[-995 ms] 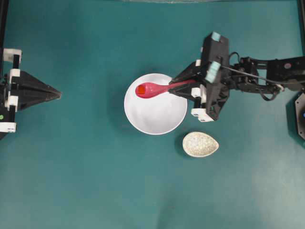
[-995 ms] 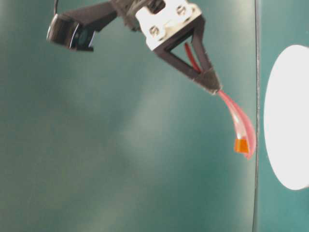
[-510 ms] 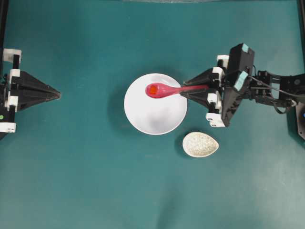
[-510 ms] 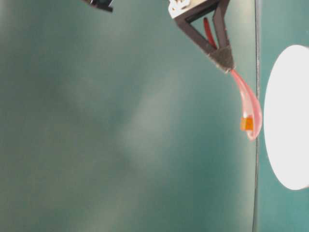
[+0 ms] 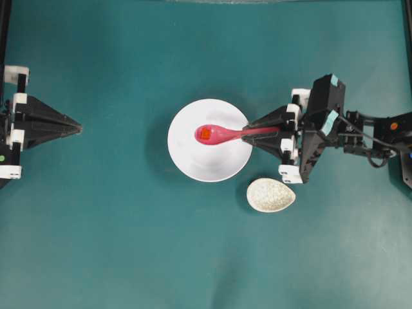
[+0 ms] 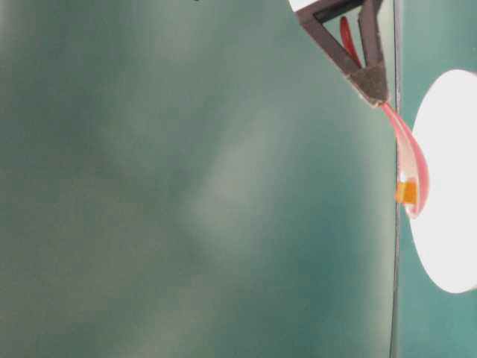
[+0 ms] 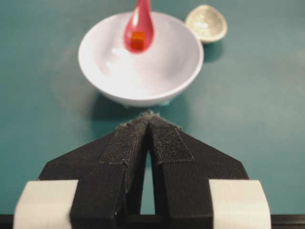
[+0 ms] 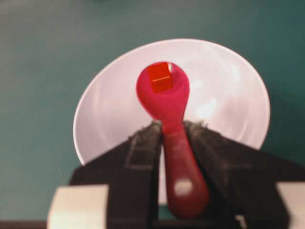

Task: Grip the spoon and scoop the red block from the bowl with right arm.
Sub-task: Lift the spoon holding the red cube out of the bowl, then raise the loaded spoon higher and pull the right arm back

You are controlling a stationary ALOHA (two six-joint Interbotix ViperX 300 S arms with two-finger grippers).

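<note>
My right gripper [image 5: 250,133] [image 8: 172,126] is shut on the handle of the magenta-pink spoon [image 5: 220,134] [image 8: 167,102]. The spoon's scoop hangs over the large white bowl [image 5: 187,161] [image 8: 105,109] and carries the tiny red block [image 5: 205,134] [image 8: 159,77] [image 7: 137,39]. In the table-level view the spoon [image 6: 411,168] with the red block [image 6: 405,192] hangs clear of the table beside the bowl [image 6: 447,224]. My left gripper [image 5: 80,128] [image 7: 149,118] rests at the far left, shut with nothing in it, its tip pointing at the bowl [image 7: 157,81].
A small speckled egg-shaped dish [image 5: 271,195] [image 7: 206,23] lies on the teal table just right of and nearer than the bowl, on the near side of the right arm's wrist. The right arm's base stands at the right edge [image 5: 402,148].
The right gripper drew back to the right with the spoon, then shifted slightly toward the bowl's centre. The red block stayed in the scoop. The left arm has not moved.
</note>
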